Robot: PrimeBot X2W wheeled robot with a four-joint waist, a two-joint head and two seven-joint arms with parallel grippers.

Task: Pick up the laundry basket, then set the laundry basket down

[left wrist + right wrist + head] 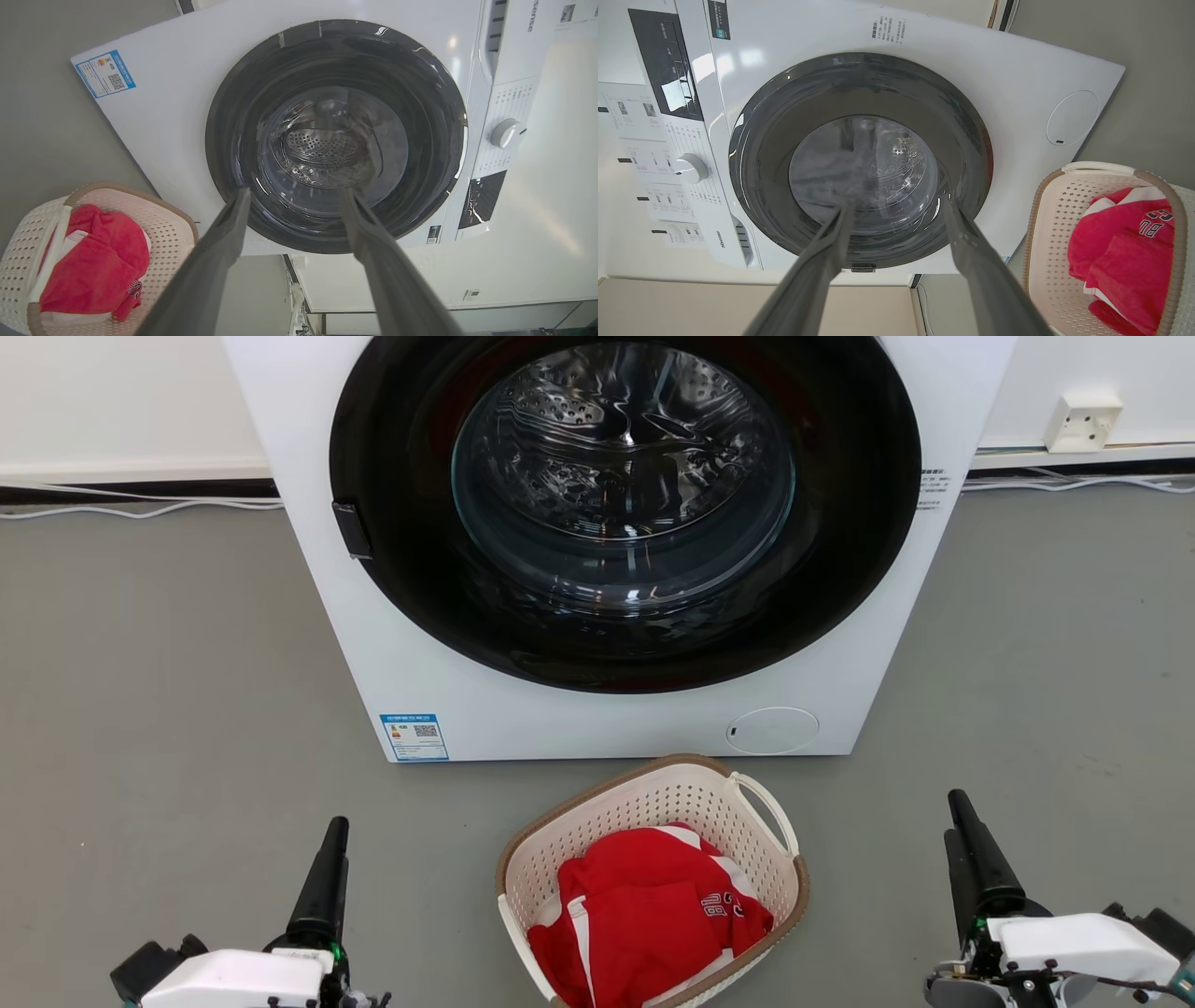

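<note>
The laundry basket (pixel 653 803) stands on the grey floor just in front of the washing machine, cream-white and perforated, with a brown rim and white loop handles (pixel 771 812). A red and white garment (pixel 653 910) lies inside it. My left gripper (pixel 329 859) hovers to the basket's left and my right gripper (pixel 954 817) to its right, both well apart from it. In the wrist views the left gripper (pixel 295 193) and the right gripper (pixel 896 206) are open and hold nothing. The basket (pixel 173 219) sits at the left wrist view's lower left, and the basket (pixel 1057 224) at the right wrist view's lower right.
A white front-loading washing machine (pixel 467 709) with a dark round door stands right behind the basket. White cables (pixel 140 509) run along the wall base, and a wall socket (pixel 1083 420) is at the upper right. Grey floor (pixel 168 691) stretches on both sides.
</note>
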